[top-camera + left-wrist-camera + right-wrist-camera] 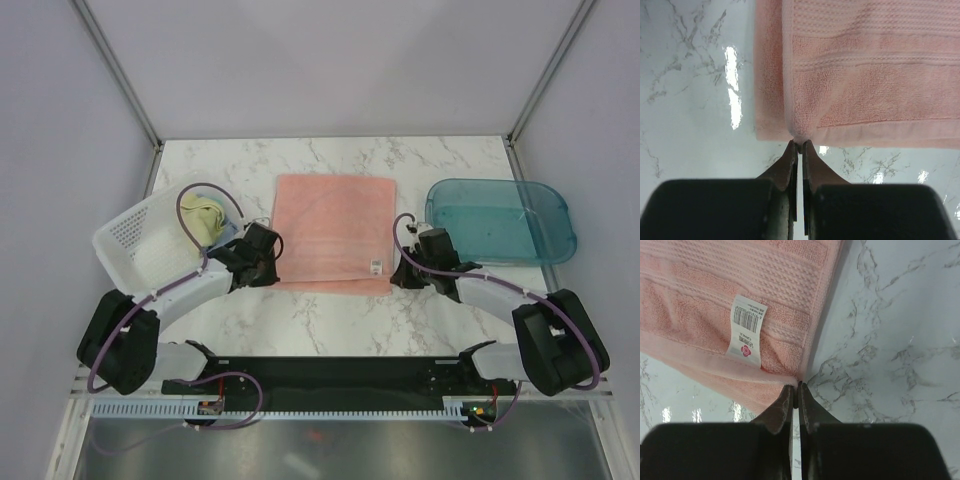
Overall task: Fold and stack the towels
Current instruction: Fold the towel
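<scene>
Marble-veined white table top [330, 330] carries everything I see. At its middle lies the salmon-pink square terry towel [335, 230], folded in half. To the right sits a teal translucent plastic tray [500, 225], to the left a white perforated plastic basket [135, 240] with a pale-yellow terry cloth [205, 218] inside. My left gripper [799, 145] pinches the towel's near left corner, and my right gripper [796, 387] pinches the near right corner, close to a small white printed tag [746, 330].
</scene>
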Available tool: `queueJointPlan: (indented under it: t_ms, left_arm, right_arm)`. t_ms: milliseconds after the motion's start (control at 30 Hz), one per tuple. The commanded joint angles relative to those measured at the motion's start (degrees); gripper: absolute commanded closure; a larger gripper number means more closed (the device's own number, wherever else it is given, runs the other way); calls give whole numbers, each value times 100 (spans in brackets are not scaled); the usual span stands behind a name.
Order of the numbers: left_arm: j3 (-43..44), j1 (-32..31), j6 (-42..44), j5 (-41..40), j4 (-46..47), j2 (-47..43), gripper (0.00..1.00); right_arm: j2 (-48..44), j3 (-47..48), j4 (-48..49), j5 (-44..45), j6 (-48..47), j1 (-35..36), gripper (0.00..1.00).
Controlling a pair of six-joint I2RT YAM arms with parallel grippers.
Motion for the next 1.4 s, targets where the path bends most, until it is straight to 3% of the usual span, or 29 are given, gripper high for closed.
queueJointPlan:
  t_ms: [0,200,467,667,1367]
  left_arm:
    - [-100,0,-256,-101,-93,163,98]
    - [-144,0,-265,-66,-102,295,98]
    - [-197,0,-283,-57,-85,243,98]
    - [-162,0,-300,-4,-76,164,98]
    - [-109,0,-274,154,38,199,98]
  right_arm:
    - [-46,-15,126,-73,44,14,90]
    - [-618,239,-489,-12,262,23,62]
    - [-899,267,-1149,296,1861,14,47]
    - [-1057,-119,-947,462,3477,14,46]
    - [-759,-753,-385,1052,4825,208,52]
